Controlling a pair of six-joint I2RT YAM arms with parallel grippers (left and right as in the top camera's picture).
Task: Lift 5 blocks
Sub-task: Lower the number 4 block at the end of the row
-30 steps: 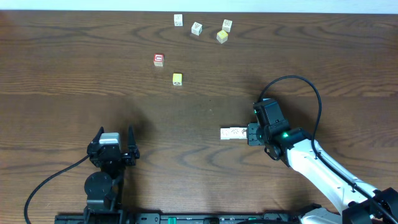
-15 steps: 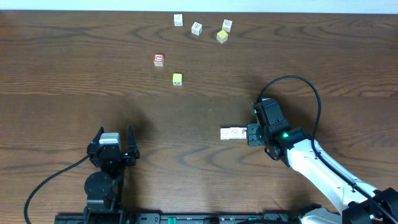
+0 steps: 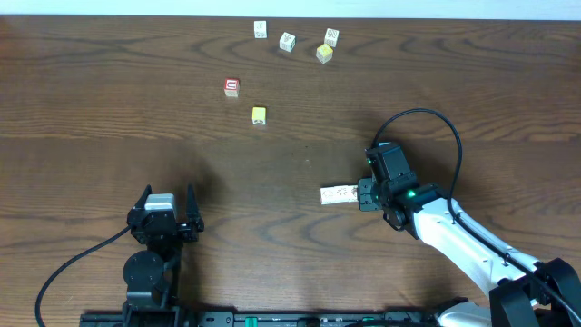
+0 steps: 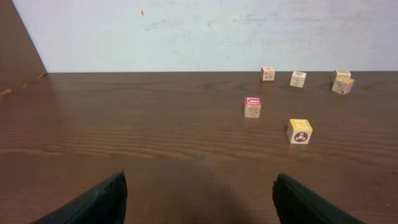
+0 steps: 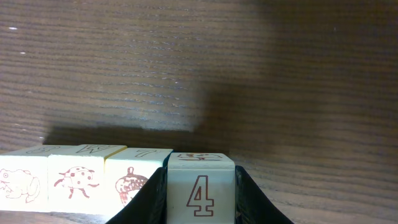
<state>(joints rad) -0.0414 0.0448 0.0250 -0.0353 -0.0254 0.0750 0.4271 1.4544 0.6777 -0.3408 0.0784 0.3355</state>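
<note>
While the right gripper clamps its dark fingers on either side of a cream block marked 4, a short row of picture blocks runs leftward from that block, face to face. The right wrist view shows an acorn, a ladybird and a frog on them. Whether the row rests on the dark wooden table or hangs just above it cannot be told. The row lies right of centre, toward the near side. At the near left the left gripper is held well above bare wood with its jaws spread wide and nothing between them. Well away at the far edge are four small cubes in a loose cluster, the rightmost two just beside each other. Nearer in, a red-faced cube and a yellow-topped cube stand apart, the yellow one nearer and slightly to the right. A black cable loops from the right arm's wrist.
</note>
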